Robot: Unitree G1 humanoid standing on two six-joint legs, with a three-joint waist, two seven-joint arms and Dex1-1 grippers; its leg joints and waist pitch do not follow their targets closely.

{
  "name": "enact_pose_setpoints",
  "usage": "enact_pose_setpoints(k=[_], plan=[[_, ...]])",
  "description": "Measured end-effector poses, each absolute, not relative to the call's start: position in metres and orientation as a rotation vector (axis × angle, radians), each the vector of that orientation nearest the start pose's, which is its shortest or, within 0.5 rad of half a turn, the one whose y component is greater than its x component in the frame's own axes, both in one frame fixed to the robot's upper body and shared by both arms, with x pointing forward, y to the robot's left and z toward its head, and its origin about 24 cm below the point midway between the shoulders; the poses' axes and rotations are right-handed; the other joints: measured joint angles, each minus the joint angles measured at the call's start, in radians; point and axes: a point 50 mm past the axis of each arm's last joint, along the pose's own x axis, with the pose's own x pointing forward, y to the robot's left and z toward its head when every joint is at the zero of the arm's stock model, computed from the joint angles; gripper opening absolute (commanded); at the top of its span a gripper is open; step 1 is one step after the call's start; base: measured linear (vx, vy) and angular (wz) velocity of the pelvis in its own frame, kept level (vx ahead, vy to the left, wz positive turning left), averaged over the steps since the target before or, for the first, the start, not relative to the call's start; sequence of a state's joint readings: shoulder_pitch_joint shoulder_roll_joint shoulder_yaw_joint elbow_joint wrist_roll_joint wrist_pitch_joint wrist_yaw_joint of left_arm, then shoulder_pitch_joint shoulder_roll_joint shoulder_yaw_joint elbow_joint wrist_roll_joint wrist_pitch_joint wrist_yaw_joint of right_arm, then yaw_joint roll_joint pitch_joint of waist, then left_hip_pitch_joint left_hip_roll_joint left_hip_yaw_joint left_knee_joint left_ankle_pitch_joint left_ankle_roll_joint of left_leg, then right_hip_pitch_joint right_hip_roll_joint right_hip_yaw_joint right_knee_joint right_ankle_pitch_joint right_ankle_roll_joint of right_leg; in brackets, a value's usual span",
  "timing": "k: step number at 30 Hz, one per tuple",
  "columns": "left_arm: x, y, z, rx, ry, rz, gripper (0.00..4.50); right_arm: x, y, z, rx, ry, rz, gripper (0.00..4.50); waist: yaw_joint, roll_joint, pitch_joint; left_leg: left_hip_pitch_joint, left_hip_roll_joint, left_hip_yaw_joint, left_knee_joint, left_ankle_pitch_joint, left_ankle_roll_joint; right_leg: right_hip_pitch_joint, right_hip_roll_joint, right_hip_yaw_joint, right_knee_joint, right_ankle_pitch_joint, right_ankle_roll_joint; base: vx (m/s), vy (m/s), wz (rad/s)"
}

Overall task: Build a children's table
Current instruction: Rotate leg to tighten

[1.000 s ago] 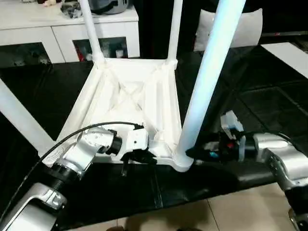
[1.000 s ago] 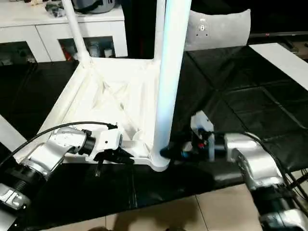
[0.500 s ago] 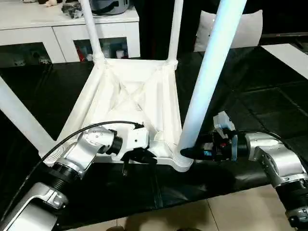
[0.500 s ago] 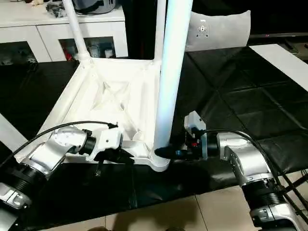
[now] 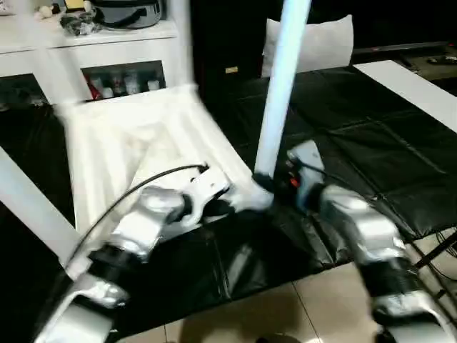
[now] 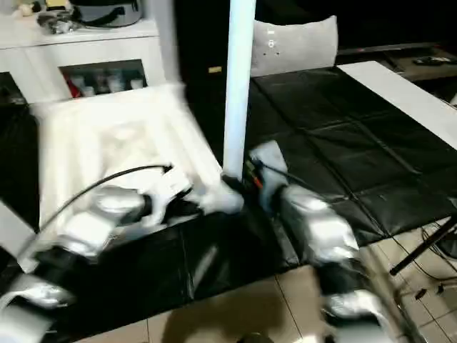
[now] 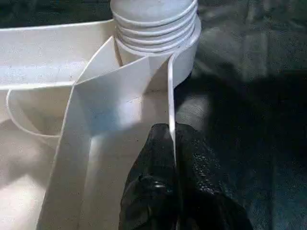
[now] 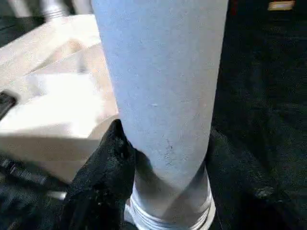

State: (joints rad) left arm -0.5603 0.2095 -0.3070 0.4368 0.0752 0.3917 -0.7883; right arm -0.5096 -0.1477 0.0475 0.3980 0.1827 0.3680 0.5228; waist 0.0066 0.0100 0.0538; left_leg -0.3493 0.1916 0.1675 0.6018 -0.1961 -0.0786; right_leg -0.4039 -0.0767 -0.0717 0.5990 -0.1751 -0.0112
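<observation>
Table count: one children's table (image 5: 136,143), all white plastic, lying upside down on the black mat (image 5: 371,136) with its ribbed underside facing up.
Legs counted: two can be told for sure. One upright leg (image 5: 280,86) stands in the near corner socket; another leg (image 5: 28,196) slants across the left edge of the head views. Blur hides any others.
Look of the table: squarish top, raised rim, thin ribs crossing inside; the corner socket (image 7: 153,28) is round with stacked rings.
End effectors: two.
Left end effector (image 7: 173,139): fingers pinched narrow on the thin rim wall (image 7: 170,96) of the table, just beside the corner socket.
Right end effector (image 8: 165,143): black fingers (image 8: 108,158) set on either side of the upright leg, low down, just above its ringed base, holding it.
Place of the table: on the mat in front of the robot, the near corner between both forearms.
Behind: one white cabinet (image 5: 107,50) with glass doors; one white cushion (image 5: 321,43); one white board (image 5: 410,78) at the far right.
</observation>
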Motion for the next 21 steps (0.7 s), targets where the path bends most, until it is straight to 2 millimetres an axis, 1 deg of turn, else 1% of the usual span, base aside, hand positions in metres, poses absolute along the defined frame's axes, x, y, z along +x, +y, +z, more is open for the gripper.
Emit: enact_pose_setpoints(k=[1, 3, 5, 7, 8, 10, 11, 13, 14, 18, 21], plan=[[0.32, 0.084, 0.047, 0.355, 0.46, -0.996, 0.0, 0.334, -0.115, 0.061, 0.06, 0.287, 0.621, 2.64, 0.004, 0.0, 0.0, -0.002, 0.0, 0.0, 0.0, 0.0, 0.0, 0.0, 0.0, 0.001, -0.001, 0.001, 0.0, 0.0, 0.0, 0.0], [0.319, 0.081, 0.047, 0.356, 0.449, -1.003, 0.0, 0.333, -0.118, 0.06, 0.065, 0.287, 0.608, 3.01, 0.012, 0.0, 0.0, -0.003, -0.001, 0.001, 0.0, 0.001, 0.002, 0.001, 0.0, 0.002, -0.003, 0.005, -0.003, 0.0, 0.0, 0.0], [0.319, 0.08, 0.048, 0.379, 0.428, -1.014, 0.0, 0.33, -0.122, 0.06, 0.068, 0.275, 0.625, 3.08, 0.022, 0.0, 0.0, -0.003, -0.001, 0.002, 0.0, 0.001, 0.002, 0.001, 0.0, 0.004, -0.004, 0.008, -0.004, 0.0, 0.0, 0.0], [0.319, 0.08, 0.049, 0.418, 0.403, -1.04, 0.0, 0.326, -0.128, 0.06, 0.058, 0.26, 0.66, 3.32, 0.028, 0.0, 0.0, -0.003, -0.001, 0.002, -0.001, 0.001, 0.003, 0.001, 0.0, 0.004, -0.004, 0.01, -0.004, 0.0, 0.0, 0.0], [0.318, 0.082, 0.049, 0.44, 0.393, -1.06, 0.0, 0.324, -0.132, 0.06, 0.051, 0.256, 0.689, 3.46, 0.031, 0.0, 0.0, -0.003, -0.001, 0.002, -0.003, 0.0, 0.002, 0.0, 0.0, 0.003, -0.003, 0.011, -0.004, 0.0, 0.0, 0.0], [0.317, 0.087, 0.05, 0.502, 0.349, -1.115, 0.0, 0.317, -0.142, 0.06, 0.016, 0.239, 0.758, 3.57, 0.042, 0.002, 0.0, -0.003, 0.001, 0.002, -0.007, 0.001, 0.002, 0.0, 0.001, 0.001, -0.002, 0.011, -0.003, 0.0, 0.0, 0.0], [0.317, 0.09, 0.05, 0.514, 0.34, -1.129, 0.0, 0.315, -0.146, 0.061, 0.004, 0.234, 0.788, 3.57, 0.048, 0.003, 0.001, -0.003, 0.001, 0.002, -0.009, 0.001, 0.002, -0.001, 0.001, 0.001, -0.002, 0.011, -0.003, 0.0, 0.0, 0.0], [0.316, 0.097, 0.051, 0.533, 0.33, -1.171, 0.0, 0.309, -0.154, 0.063, -0.018, 0.229, 0.858, 3.8, 0.061, 0.004, 0.001, -0.004, 0.002, 0.002, -0.011, 0.001, 0.002, -0.002, 0.002, 0.0, -0.002, 0.012, -0.004, 0.0, 0.0, 0.0], [0.315, 0.099, 0.052, 0.537, 0.33, -1.19, 0.0, 0.307, -0.156, 0.064, -0.025, 0.229, 0.889, 3.88, 0.065, 0.004, 0.001, -0.005, 0.002, 0.002, -0.011, 0.001, 0.002, -0.002, 0.002, 0.0, -0.002, 0.011, -0.005, 0.0, 0.0, 0.0], [0.311, 0.11, 0.054, 0.55, 0.334, -1.304, 0.0, 0.296, -0.166, 0.069, -0.063, 0.251, 1.054, 3.93, 0.075, 0.003, 0.001, -0.007, 0.001, 0.004, -0.009, -0.001, 0.005, -0.003, 0.001, 0.001, -0.004, 0.011, -0.005, 0.0, 0.0, 0.0], [0.306, 0.123, 0.055, 0.554, 0.356, -1.414, 0.0, 0.291, -0.176, 0.076, -0.09, 0.268, 1.162, 3.93, 0.089, 0.003, 0.001, -0.008, 0.001, 0.004, -0.008, -0.001, 0.005, -0.003, 0.0, 0.001, -0.004, 0.011, -0.005, 0.0, 0.0, 0.0]])
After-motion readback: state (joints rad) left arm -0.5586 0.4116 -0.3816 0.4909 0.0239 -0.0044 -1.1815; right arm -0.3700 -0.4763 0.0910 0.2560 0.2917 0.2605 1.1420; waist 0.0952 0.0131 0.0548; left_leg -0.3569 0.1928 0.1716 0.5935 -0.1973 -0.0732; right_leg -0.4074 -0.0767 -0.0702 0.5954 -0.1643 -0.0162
